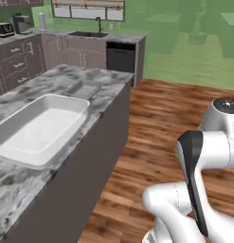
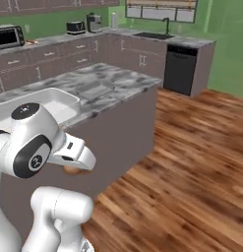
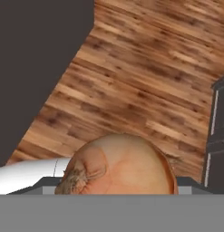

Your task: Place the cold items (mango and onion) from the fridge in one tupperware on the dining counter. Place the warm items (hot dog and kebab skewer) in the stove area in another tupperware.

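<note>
1. Carrying the onion is the step in hand: it sits right at the hand camera, between the fingers, which stand wide and clamp it; in the right base view a brown bit of it peeks out under the white hand.
2. Held low, the onion hangs over the wood floor, beside the dark side panel of the dining island, below tabletop level.
3. Target is likely the big white tupperware on the marble tabletop; it looks empty, so the mango seems not packed yet. A smaller clear container sits further along, near the far end.
4. Next move calls for lifting the onion well above the tabletop edge, swinging it across over the white tupperware, then lowering and letting go inside its walls.
5. Edges to watch: the tabletop lip overhangs the panel, and the tupperware rim stands raised; coming in too low would risk hitting either.
6. Open room: plenty of bare floor on the arm's right toward the dishwasher; the air above the island is free.
</note>
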